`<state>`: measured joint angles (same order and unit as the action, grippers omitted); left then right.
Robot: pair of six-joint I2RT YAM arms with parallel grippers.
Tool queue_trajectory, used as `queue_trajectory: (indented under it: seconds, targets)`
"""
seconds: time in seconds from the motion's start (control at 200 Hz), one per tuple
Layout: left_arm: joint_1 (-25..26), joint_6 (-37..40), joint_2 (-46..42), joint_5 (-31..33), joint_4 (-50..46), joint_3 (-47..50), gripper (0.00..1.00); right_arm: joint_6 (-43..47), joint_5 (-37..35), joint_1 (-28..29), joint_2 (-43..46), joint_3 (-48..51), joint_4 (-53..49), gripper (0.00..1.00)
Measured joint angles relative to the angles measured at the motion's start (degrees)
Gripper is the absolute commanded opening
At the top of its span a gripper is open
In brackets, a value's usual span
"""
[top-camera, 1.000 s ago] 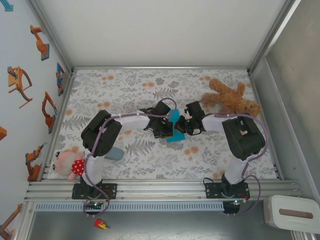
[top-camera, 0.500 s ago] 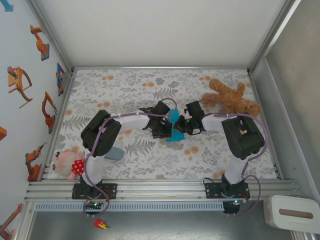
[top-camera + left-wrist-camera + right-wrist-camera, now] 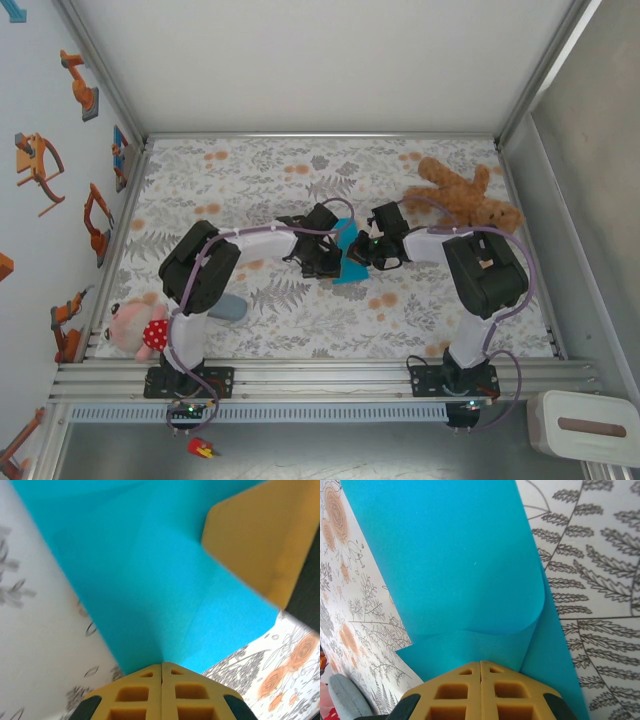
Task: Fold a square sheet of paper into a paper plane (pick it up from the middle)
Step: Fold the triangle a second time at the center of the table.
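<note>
Square sheet of paper (image 3: 350, 270), apparently curled, between jaws.

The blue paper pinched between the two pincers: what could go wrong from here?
1. The left pincer and the right pincer are both shut on the thin blue paper. Pulling apart or twisting could tear it or let it slip.
2. At the right pincer the sheet bends in a soft curl, not a sharp crease, so a fold might land crooked.
3. The pincers work very close together and might bump each other.
</note>
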<state>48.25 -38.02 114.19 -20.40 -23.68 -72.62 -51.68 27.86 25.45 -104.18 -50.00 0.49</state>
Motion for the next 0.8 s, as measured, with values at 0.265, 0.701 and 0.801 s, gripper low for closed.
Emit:
queue_trajectory:
  seconds: [0.265, 0.701, 0.801]
  targets:
    - [0.0, 1.4, -4.5, 2.8, -6.0, 3.5, 0.01, 0.0, 0.0, 0.0, 0.0, 0.0, 0.0, 0.0]
    - [0.0, -5.2, -5.7, 2.9, 7.0, 4.0, 0.01, -0.6, 0.4, 0.0, -0.2, 0.0, 0.6, 0.0]
    - [0.1, -6.1, -3.5, 2.5, 8.0, 4.0, 0.01, -0.9, 0.4, 0.0, -0.2, 0.0, 0.8, 0.0]
